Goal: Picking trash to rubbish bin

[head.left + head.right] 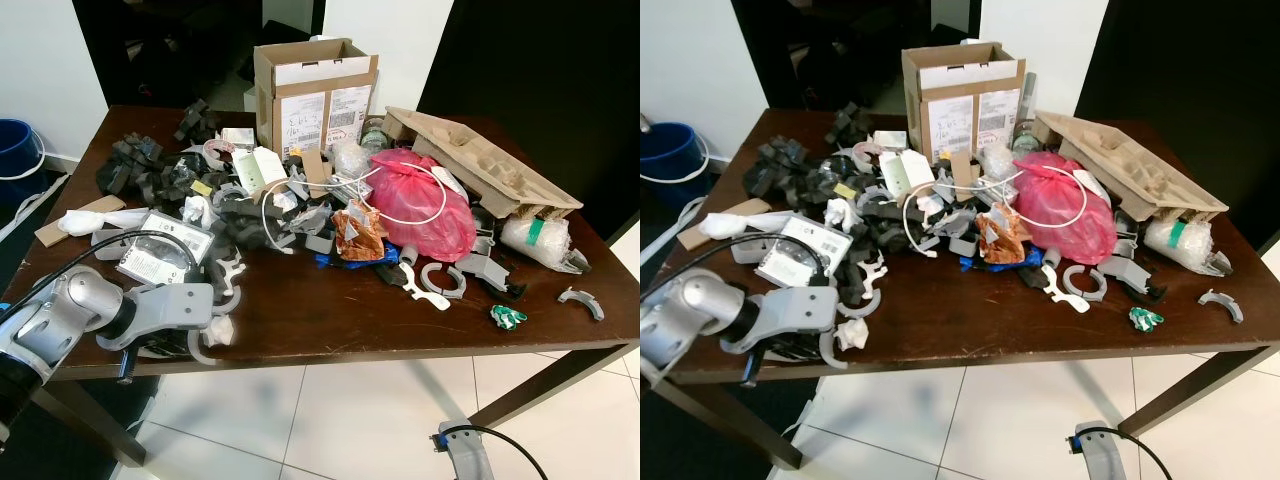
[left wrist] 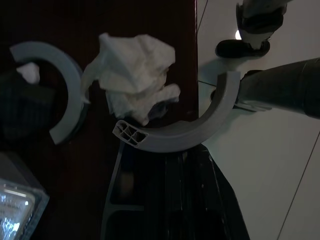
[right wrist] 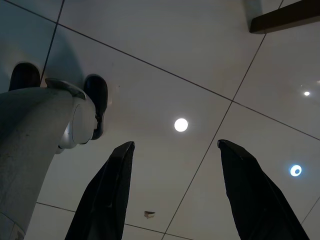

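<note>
Nearest, at the table's near left edge, the left gripper [image 1: 205, 330] reaches low over the dark brown wooden table [image 1: 330, 320]. Its fingers seem closed on a grey curved plastic clip [image 2: 185, 132], just beside a crumpled white tissue [image 2: 132, 75], probably lifting it for binning. Far left on the floor stands a blue bucket [image 1: 20, 150]. Rightward, the right gripper [image 3: 175, 195] hangs idle over floor tiles, fingers spread apart and empty.

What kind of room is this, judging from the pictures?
Probably a room in a home or small office: a dark wooden table piled with packaging trash, a cardboard box, glossy white floor tiles, and a blue bucket by the wall.
</note>
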Available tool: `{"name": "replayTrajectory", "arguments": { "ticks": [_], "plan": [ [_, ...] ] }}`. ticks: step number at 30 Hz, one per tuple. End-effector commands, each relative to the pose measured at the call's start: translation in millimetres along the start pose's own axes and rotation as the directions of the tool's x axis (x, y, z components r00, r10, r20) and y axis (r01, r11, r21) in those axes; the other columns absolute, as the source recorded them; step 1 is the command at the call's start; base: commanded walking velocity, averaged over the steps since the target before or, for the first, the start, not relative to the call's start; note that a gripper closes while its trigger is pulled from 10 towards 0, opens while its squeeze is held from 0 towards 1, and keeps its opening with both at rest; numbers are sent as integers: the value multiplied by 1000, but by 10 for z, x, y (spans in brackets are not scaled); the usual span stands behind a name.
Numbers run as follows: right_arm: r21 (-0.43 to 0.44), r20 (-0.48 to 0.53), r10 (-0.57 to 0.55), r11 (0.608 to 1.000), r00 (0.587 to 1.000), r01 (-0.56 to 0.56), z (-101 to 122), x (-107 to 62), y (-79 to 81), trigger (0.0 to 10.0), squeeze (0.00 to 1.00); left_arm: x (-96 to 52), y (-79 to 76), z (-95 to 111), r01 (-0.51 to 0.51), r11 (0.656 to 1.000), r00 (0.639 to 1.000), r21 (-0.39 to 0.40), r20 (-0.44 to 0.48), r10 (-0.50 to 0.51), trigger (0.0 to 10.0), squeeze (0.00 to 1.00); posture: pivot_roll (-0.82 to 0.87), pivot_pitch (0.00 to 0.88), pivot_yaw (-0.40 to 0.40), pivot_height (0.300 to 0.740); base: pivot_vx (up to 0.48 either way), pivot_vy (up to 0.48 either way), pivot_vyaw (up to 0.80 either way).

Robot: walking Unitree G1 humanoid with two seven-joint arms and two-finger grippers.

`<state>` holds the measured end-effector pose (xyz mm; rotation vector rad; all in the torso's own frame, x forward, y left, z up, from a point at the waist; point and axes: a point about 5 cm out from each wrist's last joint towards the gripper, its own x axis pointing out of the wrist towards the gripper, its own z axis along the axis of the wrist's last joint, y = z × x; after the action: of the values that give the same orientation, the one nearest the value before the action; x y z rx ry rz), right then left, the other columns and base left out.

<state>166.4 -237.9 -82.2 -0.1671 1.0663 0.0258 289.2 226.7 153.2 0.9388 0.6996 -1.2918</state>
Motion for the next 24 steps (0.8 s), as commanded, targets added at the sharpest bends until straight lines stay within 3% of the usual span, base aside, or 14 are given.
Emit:
{"name": "replayTrajectory", "arguments": {
  "ticks": [1, 7, 9, 11, 12, 13, 14, 17, 20, 21, 23, 24],
  "plan": [
    [17, -13, -13, 1000, 1000, 14, -45, -10, -35, 10000, 0, 128, -57, -6, 42, 999, 999, -3, 7, -42, 0, 0, 54, 98, -72, 740, 0, 0, 0],
    [39, -1, -15, 999, 1000, 15, -21, -7, -30, 10000, 0, 113, 27, -6, -53, 998, 997, -28, 55, 55, 0, 0, 51, 97, -70, 740, 0, 0, 0],
    [45, 2, -15, 999, 1000, 15, -14, -6, -29, 10000, 0, 28, 124, 7, -141, 989, 987, -39, 77, 144, 0, 0, 52, 97, -70, 740, 0, 0, 0],
    [53, 6, -15, 998, 1000, 14, -8, -5, -27, 10000, 0, -192, 303, 90, -298, 952, 939, -66, 159, 305, 0, 0, 54, 96, -72, 740, 0, 0, 0],
    [53, 6, -15, 998, 1000, 14, -8, -5, -27, 10000, 0, -192, 303, 90, -298, 952, 939, -66, 159, 305, 0, 0, 54, 96, -72, 740, 0, 0, 0],
    [56, 6, -14, 998, 1000, 13, -4, -4, -24, 10000, 0, -403, 436, 179, -417, 903, 869, -105, 246, 430, 0, 0, 56, 95, -72, 740, 0, 0, 0],
    [58, 7, -13, 998, 1000, 13, -3, -3, -22, 10000, 0, -521, 470, 251, -452, 883, 825, -130, 315, 469, 0, 0, 55, 94, -72, 740, 0, 0, 0],
    [59, 7, -13, 998, 1000, 12, -2, -3, -21, 10000, 0, -595, 483, 295, -468, 872, 796, -145, 360, 487, 0, 0, 55, 93, -71, 740, 0, 0, 0],
    [64, 8, -14, 998, 1000, 14, 0, -3, -23, 10000, 0, -884, 472, 525, -485, 850, 635, -206, 586, 504, 0, 0, 60, 91, -73, 740, 0, 0, 0],
    [64, 8, -14, 998, 1000, 14, 0, -3, -23, 10000, 0, -884, 472, 525, -485, 850, 635, -206, 586, 504, 0, 0, 60, 91, -73, 740, 0, 0, 0],
    [62, 6, -15, 998, 1000, 14, 1, -3, -26, 10000, 0, -905, 404, 631, -440, 875, 585, -202, 675, 450, 0, 0, 64, 89, -73, 740, 0, 0, 0],
    [62, 6, -15, 998, 1000, 14, 1, -3, -26, 10000, 0, -905, 404, 631, -440, 875, 585, -202, 675, 450, 0, 0, 64, 89, -73, 740, 0, 0, 0]
  ]
}}
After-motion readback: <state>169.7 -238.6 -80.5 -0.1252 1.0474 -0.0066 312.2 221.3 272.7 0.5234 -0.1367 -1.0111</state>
